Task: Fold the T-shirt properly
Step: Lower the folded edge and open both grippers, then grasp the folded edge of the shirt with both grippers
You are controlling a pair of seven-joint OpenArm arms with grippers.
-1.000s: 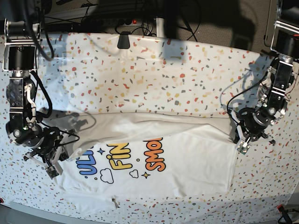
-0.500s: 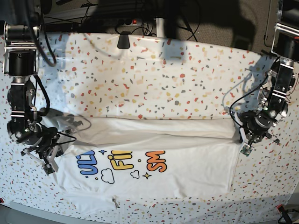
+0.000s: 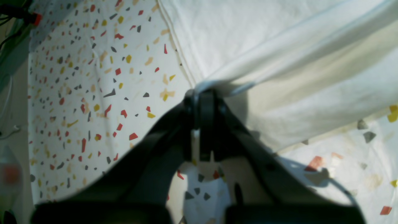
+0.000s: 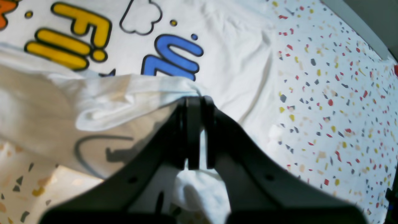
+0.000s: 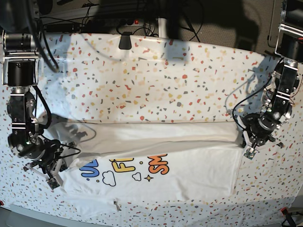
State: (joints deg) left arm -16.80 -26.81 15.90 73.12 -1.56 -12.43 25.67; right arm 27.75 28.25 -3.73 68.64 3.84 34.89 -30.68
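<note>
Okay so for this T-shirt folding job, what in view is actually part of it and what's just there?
Part of the job:
- white T-shirt with the printed front
- left gripper, shut on the shirt
- right gripper, shut on the shirt

Just there:
- speckled table cover
- cables beyond the far edge

You see a bright tabletop [image 5: 156,75] in the base view, with soft arm shadows toward eleven o'clock; in both wrist views, the dark hand parts blur at six o'clock.
</note>
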